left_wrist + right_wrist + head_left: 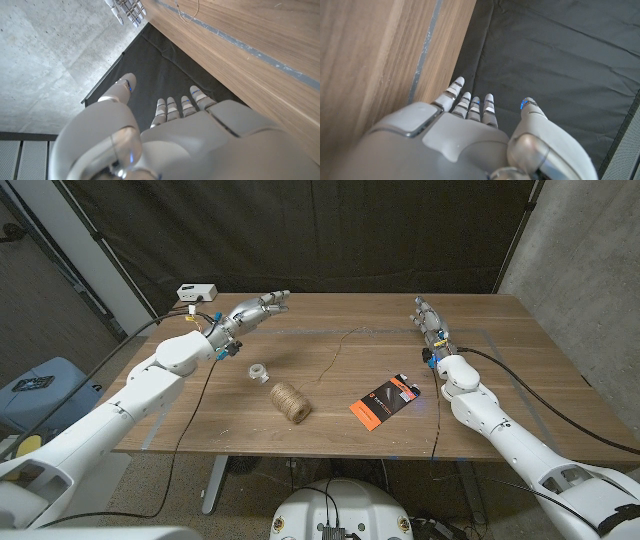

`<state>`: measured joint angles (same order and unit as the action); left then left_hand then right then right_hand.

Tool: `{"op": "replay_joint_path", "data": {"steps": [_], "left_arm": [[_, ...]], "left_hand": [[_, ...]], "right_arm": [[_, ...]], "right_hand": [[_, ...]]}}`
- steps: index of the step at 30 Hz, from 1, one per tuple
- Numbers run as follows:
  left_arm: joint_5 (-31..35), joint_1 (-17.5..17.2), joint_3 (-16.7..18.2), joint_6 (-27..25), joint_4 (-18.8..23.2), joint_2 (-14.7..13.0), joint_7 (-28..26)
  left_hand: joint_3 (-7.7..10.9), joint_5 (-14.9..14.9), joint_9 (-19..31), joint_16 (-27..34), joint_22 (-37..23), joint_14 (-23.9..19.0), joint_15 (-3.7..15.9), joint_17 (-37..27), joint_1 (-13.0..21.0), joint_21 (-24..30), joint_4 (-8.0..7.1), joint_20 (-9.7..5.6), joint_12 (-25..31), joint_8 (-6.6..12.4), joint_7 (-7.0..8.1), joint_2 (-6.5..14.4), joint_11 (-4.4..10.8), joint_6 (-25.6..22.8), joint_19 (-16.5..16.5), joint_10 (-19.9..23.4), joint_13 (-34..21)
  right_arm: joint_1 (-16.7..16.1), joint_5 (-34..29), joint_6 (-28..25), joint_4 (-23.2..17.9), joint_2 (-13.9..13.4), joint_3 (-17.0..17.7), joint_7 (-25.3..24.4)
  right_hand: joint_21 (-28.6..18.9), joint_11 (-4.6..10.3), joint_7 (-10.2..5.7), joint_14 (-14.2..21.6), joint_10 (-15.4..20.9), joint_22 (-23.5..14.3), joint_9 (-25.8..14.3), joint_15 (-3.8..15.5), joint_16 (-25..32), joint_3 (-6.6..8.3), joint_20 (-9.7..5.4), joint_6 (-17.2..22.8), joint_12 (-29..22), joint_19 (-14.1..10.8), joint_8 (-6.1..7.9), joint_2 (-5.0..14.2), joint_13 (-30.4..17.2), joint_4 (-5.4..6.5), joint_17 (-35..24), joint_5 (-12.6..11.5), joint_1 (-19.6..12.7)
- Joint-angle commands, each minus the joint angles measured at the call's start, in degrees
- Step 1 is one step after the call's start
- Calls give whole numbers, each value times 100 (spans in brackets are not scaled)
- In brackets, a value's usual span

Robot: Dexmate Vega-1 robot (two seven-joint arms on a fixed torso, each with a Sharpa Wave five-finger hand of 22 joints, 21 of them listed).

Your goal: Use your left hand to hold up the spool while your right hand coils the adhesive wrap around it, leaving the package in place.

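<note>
Spool (290,402) and package (383,401) lie untouched mid-desk (500,405), both hands (252,311) (429,319) raised empty, fingers loosely spread; nothing begun, left hand must reach for spool.

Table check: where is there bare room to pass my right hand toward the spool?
Bare wood lies between the right hand and the orange package, and along the far edge. The middle is crowded: twine spool, small tape roll, loose string.

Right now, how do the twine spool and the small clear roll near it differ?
The twine spool is tan, fibrous and the larger of the two; the small clear roll is pale and glossy. The spool lies nearer the table's front edge, the roll farther back. Both lie untouched on the table.
</note>
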<state>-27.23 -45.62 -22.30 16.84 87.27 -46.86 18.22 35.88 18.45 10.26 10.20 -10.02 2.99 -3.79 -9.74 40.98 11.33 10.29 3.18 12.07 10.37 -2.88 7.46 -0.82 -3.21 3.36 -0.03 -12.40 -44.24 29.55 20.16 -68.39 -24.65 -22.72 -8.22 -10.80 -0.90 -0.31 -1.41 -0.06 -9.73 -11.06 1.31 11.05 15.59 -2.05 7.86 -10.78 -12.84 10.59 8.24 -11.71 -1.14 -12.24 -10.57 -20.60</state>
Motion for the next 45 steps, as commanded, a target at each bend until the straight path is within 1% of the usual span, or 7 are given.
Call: {"op": "replay_joint_path", "data": {"steps": [1, 9, 10, 12, 20, 26, 45], "left_arm": [[174, 162, -55, -25, 143, -252, 325], [372, 235, -127, -119, 337, -417, 469], [393, 258, -145, -148, 362, -454, 527], [446, 276, -160, -169, 404, -494, 558], [607, 377, -195, -301, 630, -754, 824], [749, 462, -210, -338, 768, -917, 1000], [996, 688, -267, -381, 1008, -1196, 1522]], "left_hand": [[52, 66, 29, -18, -10, 77, -49, -29, 107, -20, 20, 32, -8, -12, -3, -45, -46, 84, -39, -86, -23], [43, 93, 30, -14, -11, 125, -65, -33, 152, -24, 14, 28, -4, -21, -28, -103, -42, 184, -63, -130, -35], [40, 103, 32, -18, -12, 182, -118, -38, 198, -24, 19, 27, -22, -25, -67, -144, -101, 274, -81, -222, -44], [37, 117, 34, -19, -12, 264, -193, -45, 274, -43, 19, 69, -39, -17, -124, -193, -148, 369, -158, -350, -60], [48, 128, 36, -2, -12, 324, -255, -60, 399, -63, 24, 121, -20, -31, -231, -249, -214, 566, -272, -454, -95], [53, 134, 38, 11, -14, 324, -273, -70, 446, -60, 21, 133, 3, -36, -247, -267, -224, 650, -297, -478, -115], [104, 172, 47, 4, -19, 436, -313, -100, 641, -58, 23, 172, 47, -42, -310, -290, -282, 911, -396, -662, -192]], "right_arm": [[106, -91, 101, 188, 97, -3, -138], [138, -164, 139, 224, 90, -10, -194], [138, -172, 138, 224, 92, -10, -211], [134, -176, 131, 218, 88, -9, -222], [77, -239, 68, 137, 51, -5, -356], [74, -275, 37, 118, 45, -9, -420], [156, -394, -28, 179, 61, -31, -581]], "right_hand": [[7, -16, 0, -66, -67, -23, -20, 0, -9, 11, -70, -45, 27, 30, 1, -9, -3, -38, -14, 20, -32], [4, -5, 6, -83, -91, -23, -20, 0, -5, 9, -76, -64, 21, 41, 5, -17, -1, -56, -7, 22, -34], [3, -4, 5, -83, -92, -23, -20, 3, -3, 9, -75, -65, 19, 40, 6, -17, 0, -58, -6, 22, -34], [2, -5, 0, -85, -93, -23, -20, 5, -1, 8, -75, -70, 15, 43, 7, -19, 0, -63, -4, 23, -34], [3, -6, -8, -108, -130, -23, -20, -8, 3, 5, -72, -79, 15, 67, 14, -18, 2, -75, 0, 24, -28], [8, -11, -17, -144, -174, -23, -21, -9, -1, 0, -58, -112, 19, 97, 10, -19, 4, -83, 2, 26, -19], [14, -20, -48, -257, -354, -23, -24, -29, -4, -10, -25, -247, 34, 186, -4, -15, 9, -113, 11, 28, 6]]}}
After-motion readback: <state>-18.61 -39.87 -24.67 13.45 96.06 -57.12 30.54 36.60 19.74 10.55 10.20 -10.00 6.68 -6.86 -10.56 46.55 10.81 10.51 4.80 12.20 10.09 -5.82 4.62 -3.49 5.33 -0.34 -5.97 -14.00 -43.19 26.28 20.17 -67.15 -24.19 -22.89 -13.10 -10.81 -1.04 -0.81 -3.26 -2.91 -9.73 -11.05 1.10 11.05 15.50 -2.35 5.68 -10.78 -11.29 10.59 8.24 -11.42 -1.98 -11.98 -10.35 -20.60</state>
